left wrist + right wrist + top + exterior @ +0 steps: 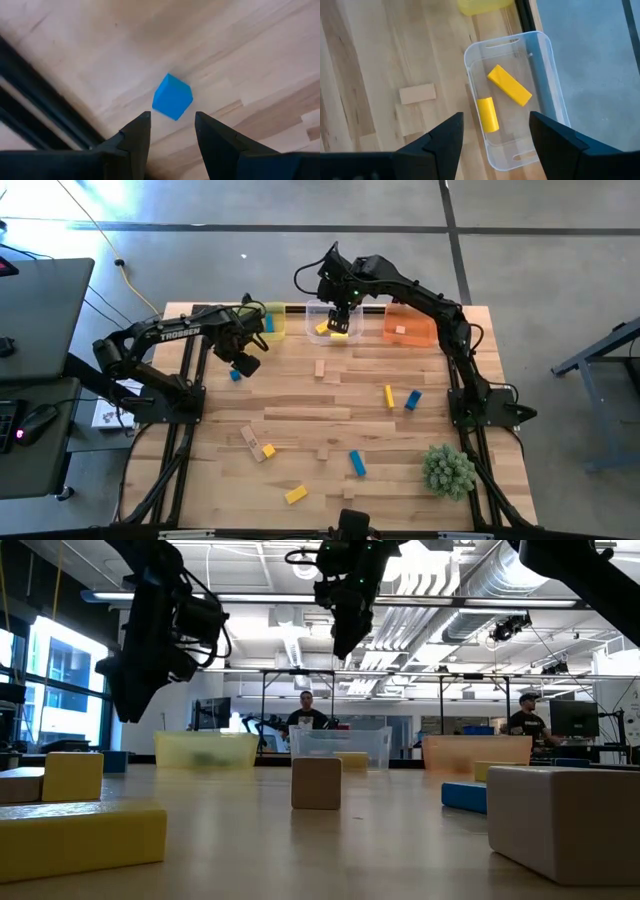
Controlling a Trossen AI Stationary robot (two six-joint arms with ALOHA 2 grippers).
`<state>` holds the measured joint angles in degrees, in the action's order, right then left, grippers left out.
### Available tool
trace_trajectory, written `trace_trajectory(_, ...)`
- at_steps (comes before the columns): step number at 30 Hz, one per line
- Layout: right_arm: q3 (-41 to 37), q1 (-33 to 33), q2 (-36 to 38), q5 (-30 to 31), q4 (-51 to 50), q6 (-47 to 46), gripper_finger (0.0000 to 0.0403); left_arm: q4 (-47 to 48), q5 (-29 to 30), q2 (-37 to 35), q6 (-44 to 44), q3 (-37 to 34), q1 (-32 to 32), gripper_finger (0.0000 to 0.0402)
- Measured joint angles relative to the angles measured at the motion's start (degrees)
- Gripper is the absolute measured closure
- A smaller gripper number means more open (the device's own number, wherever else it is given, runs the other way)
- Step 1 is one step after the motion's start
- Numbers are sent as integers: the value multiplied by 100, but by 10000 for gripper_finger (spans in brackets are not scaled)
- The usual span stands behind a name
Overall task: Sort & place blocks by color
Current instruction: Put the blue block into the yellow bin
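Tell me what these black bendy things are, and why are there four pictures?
They are two robot arms sorting little blocks by color on a wooden table. One picture looks down from above, one peeks across the tabletop, and two come from cameras on the arms' wrists. The left gripper hangs open over a blue cube lying on the wood; nothing is held. The right gripper is open and empty above the clear bin, which has two yellow blocks inside. Next to it stand a yellow bin and an orange bin. More blue, yellow and plain wooden blocks lie scattered around, plus a spiky green plant ball.
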<state>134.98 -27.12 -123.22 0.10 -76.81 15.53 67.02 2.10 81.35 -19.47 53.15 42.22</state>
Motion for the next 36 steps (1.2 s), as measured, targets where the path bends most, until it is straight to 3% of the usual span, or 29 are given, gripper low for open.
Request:
trace_trajectory(10,0,-1,-2,2,12,63,188,-83,-200,787,733,2,0,200)
trace_trajectory(24,0,-1,-2,4,10,-1,188,-106,-146,1547,946,2,0,197)
trace_trajectory(31,0,-1,-2,7,17,-123,188,-191,-65,1830,1075,2,0,208)
trace_trajectory(36,0,1,-2,7,78,-258,188,-243,-17,1833,1176,2,0,256)
